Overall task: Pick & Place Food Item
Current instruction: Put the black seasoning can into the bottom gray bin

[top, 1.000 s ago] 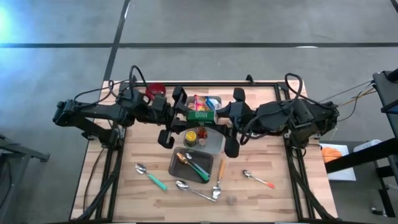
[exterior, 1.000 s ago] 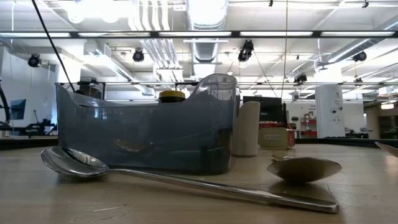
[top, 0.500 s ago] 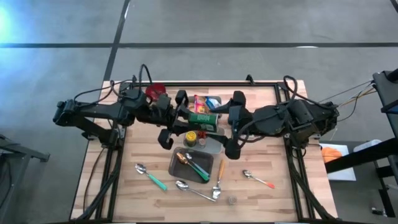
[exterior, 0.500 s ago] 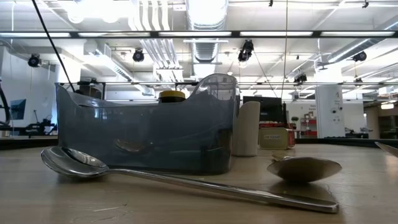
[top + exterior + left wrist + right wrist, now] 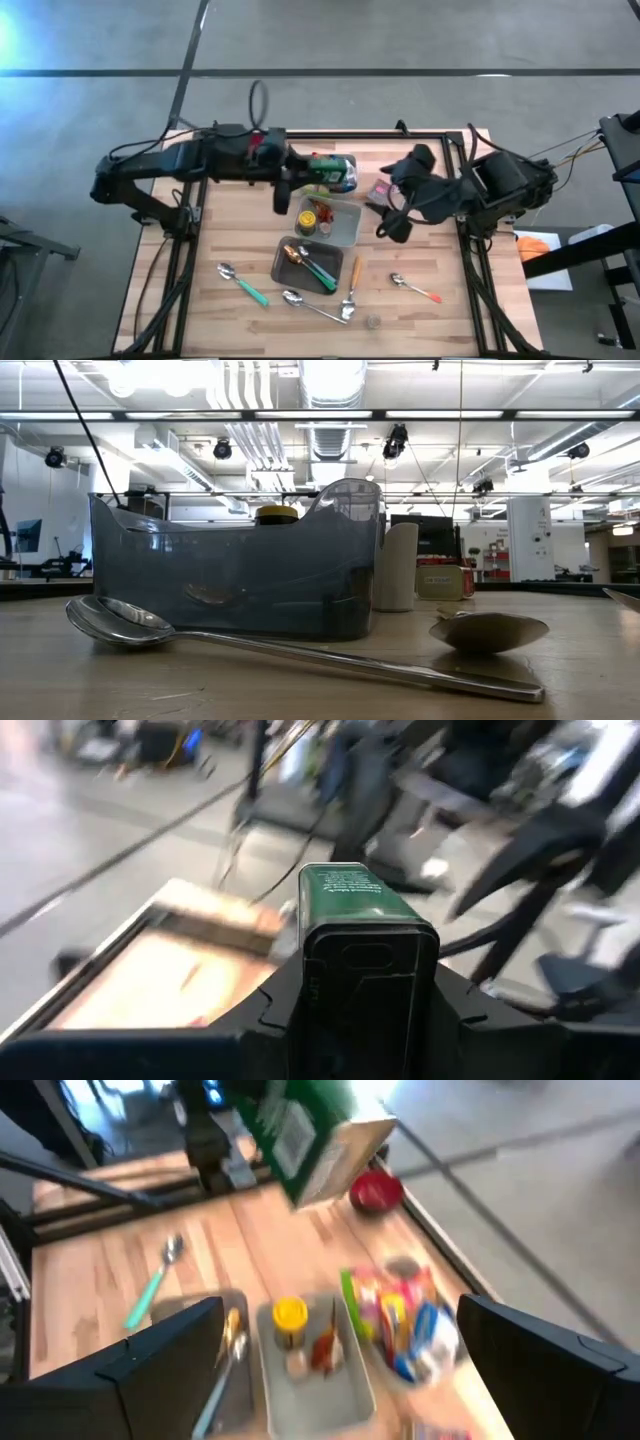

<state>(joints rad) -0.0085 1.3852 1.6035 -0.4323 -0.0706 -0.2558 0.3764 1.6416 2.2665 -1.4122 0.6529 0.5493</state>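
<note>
A green tin (image 5: 333,172) hangs in the air over a container of snack packets beyond a light grey tray (image 5: 345,228), with my left gripper (image 5: 300,180) shut on it. The left wrist view shows the tin (image 5: 360,935) sticking out ahead between the two fingers. The right wrist view shows it (image 5: 300,1130) from the other side. My right gripper (image 5: 400,192) stands open to the right of the tin, touching nothing. Below it lies a colourful snack packet (image 5: 395,1320) beside the tray. My left gripper pinches the tin's two long sides (image 5: 312,990) between its two fingers, at the end nearer the wrist. The fingers come about level from the table's left and lie along the tin. The tin juts out ahead of them, lifted clear of the table and tray.
The light tray holds a yellow-lidded jar (image 5: 306,217) and small food items. A darker tray (image 5: 310,265) nearer the front holds spoons. Loose spoons (image 5: 243,283) (image 5: 415,287) lie on the wooden table. A red bowl (image 5: 375,1192) stands at the far left.
My right gripper has opened, let go of the green tin and drawn back toward the table's right edge. My left gripper keeps the tin, has tipped up to about level and has carried it a little toward the far edge.
</note>
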